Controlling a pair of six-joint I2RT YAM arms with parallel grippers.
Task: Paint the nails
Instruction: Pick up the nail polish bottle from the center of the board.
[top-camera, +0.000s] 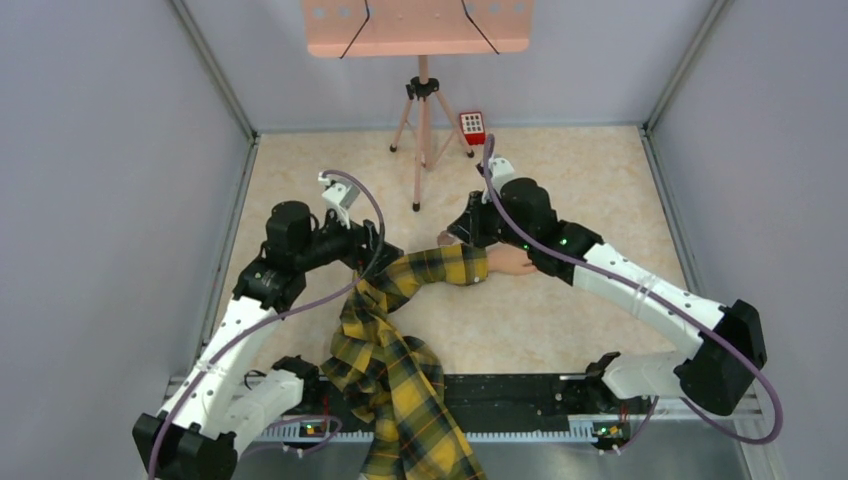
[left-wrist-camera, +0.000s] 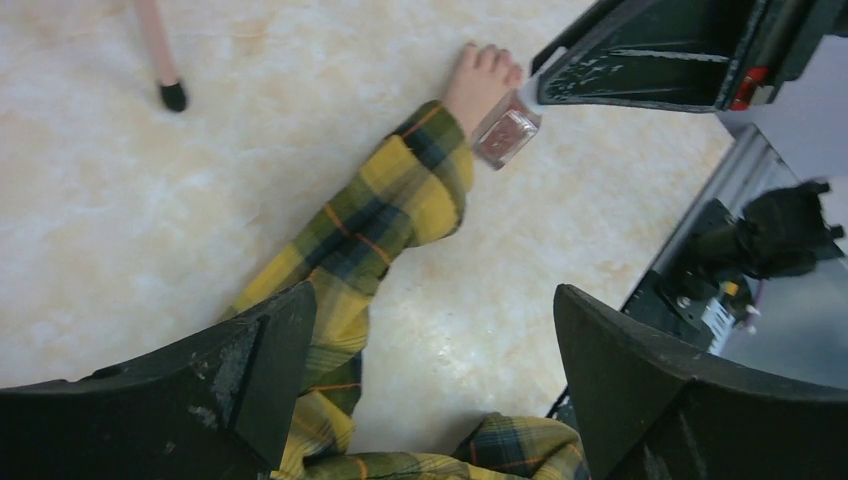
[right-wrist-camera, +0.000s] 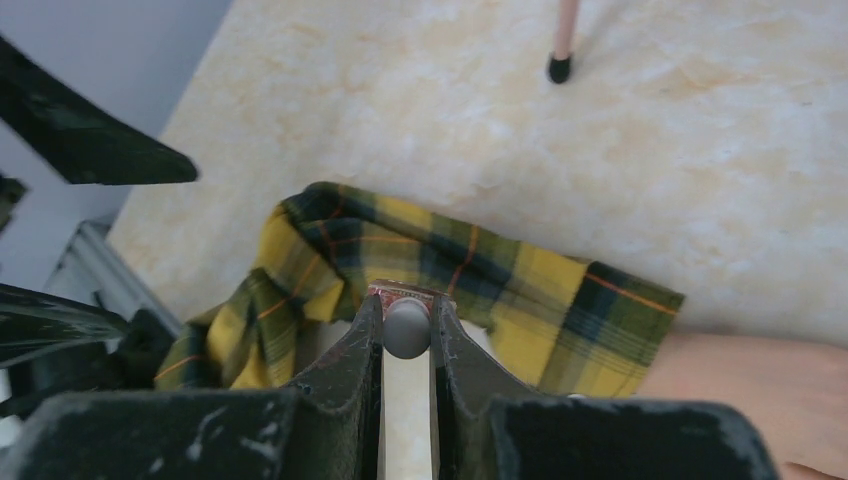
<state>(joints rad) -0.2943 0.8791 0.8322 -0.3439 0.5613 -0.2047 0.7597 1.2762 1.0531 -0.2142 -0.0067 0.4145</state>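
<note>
- Right end effector (right-wrist-camera: 405, 314): fingers pressed together on the grey cap (right-wrist-camera: 405, 332) of a small bottle (left-wrist-camera: 507, 133). The bottle is clear glass with reddish stuff inside.
- In my right wrist view the small bottle hangs over the middle of the plaid sleeve (top-camera: 440, 265), well left of the mannequin hand (top-camera: 508, 262). It touches neither one.
- Left end effector (left-wrist-camera: 430, 325): fingers wide apart, nothing between them. It sits at the left part of the plaid sleeve. The cloth runs under one finger in the left wrist view, but I can't tell if it makes contact.
- The mannequin hand is pale pink and lies flat on the worktop (top-camera: 560, 180), about mid-depth and a bit right of centre. Its fingers point right, partly under the right arm in the top view.
- Nails: on that hand's fingertips, at the end away from the cuff. They are too small for me to pick out in any view, so I can't tell colour or coating.
- The plaid sleeve is yellow and black. It runs left from the wrist, bends toward the near side, and spills over the near edge between the two arm bases.
- A tripod (top-camera: 424, 110) stands at the far centre and carries a pink board (top-camera: 418, 27).
- A small red keypad box (top-camera: 472, 124) sits just right of the tripod against the far wall, well apart from the hand.
</note>
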